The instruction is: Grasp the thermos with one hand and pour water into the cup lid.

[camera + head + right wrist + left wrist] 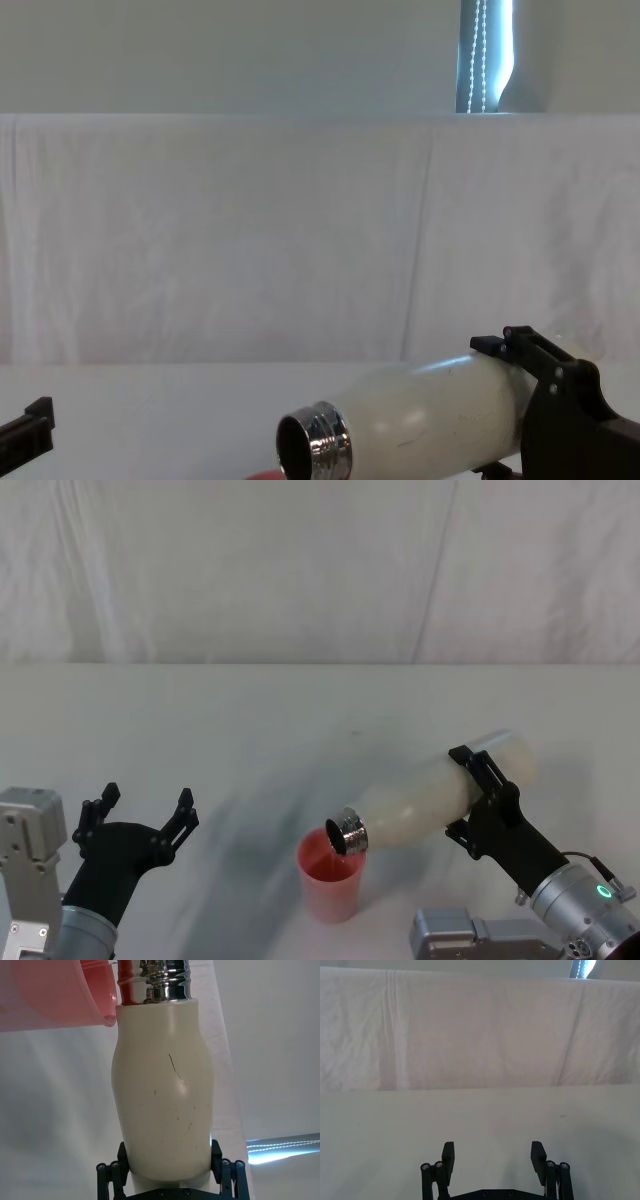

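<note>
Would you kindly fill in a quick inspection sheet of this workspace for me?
Surface: white table, bare around the job's things.
Thermos: thermos tipped near horizontal, steel neck over the cup lid's rim.
Cup lid: cup lid stands upright on the table, under the thermos mouth; no stream can be made out.
Clutter: nothing seen.
Right gripper: right gripper shut on the thermos's rear body, holding it off the table.
Left gripper: left gripper open, holding nothing, near the table's front left, apart from the cup lid.
Cables: short black cable at the right arm's wrist.
Surroundings: white cloth backdrop behind the table.
</note>
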`<state>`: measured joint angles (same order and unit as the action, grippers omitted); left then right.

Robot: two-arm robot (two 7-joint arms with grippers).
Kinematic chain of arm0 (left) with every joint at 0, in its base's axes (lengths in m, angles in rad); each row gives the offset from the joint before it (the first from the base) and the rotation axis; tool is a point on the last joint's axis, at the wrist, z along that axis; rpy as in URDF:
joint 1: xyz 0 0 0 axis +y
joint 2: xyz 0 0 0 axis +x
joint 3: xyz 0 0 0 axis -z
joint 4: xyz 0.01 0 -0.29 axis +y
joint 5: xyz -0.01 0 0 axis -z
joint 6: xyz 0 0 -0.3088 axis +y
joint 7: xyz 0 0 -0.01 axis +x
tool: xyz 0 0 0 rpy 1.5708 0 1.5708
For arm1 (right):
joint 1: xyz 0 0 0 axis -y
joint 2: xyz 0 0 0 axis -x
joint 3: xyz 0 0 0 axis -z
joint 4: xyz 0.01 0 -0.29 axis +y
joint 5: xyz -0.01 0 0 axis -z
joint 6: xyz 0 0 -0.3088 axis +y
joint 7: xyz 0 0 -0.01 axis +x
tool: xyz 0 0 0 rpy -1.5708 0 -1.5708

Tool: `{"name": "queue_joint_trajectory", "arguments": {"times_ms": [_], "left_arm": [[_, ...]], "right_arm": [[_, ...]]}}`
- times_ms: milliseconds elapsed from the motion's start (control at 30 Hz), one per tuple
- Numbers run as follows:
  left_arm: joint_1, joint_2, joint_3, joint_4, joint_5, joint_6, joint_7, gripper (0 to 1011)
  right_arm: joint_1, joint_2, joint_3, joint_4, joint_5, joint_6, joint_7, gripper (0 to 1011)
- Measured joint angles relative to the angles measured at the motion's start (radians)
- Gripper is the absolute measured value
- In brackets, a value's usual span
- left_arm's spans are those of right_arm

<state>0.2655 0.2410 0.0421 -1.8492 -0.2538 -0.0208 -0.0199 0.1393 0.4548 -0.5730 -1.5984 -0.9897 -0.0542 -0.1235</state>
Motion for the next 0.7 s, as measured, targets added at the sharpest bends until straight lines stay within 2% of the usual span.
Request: {"name": "queue_joint_trajectory", "arguments": {"times_ms": [700], "left_arm": [[0.000,0.000,0.000,0.000,0.000,0.000,0.000,1001]], "right_arm": [[0.001,0.002,-0.002,-0.001,-0.006,0.002,0.000,964]]}}
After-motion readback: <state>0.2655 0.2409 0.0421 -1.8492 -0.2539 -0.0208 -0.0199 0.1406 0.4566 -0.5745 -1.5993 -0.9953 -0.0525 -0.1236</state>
